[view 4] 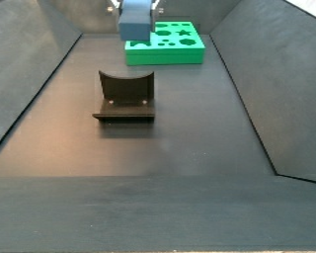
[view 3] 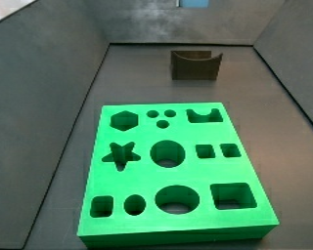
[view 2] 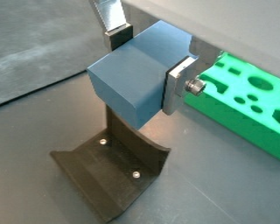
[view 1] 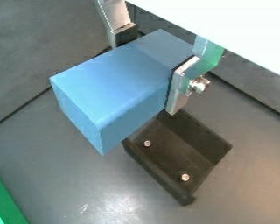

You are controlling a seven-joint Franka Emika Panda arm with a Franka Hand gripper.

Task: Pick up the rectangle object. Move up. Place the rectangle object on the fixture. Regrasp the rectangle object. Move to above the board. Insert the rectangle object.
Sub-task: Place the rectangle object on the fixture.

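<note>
The rectangle object [view 1: 113, 92], a light blue block, is clamped between the silver fingers [view 1: 181, 85] of my gripper [view 1: 150, 59], which is shut on it. Both wrist views show the block [view 2: 133, 77] hanging in the air, clear of the floor. Beneath it stands the dark fixture [view 1: 178, 157] with its curved notch [view 2: 113, 171] facing up and holding nothing. In a side view the block [view 4: 135, 24] hangs high above the fixture [view 4: 123, 96], in front of the green board [view 4: 165, 42]. Only a blue sliver of the block [view 3: 192, 3] shows in a side view.
The green board [view 3: 172, 161] with its shaped holes lies flat on the dark floor; the fixture [view 3: 195, 63] is beyond it. An edge of the board [view 2: 248, 101] shows beside the gripper. Sloped grey walls [view 4: 23, 89] enclose the floor on both sides.
</note>
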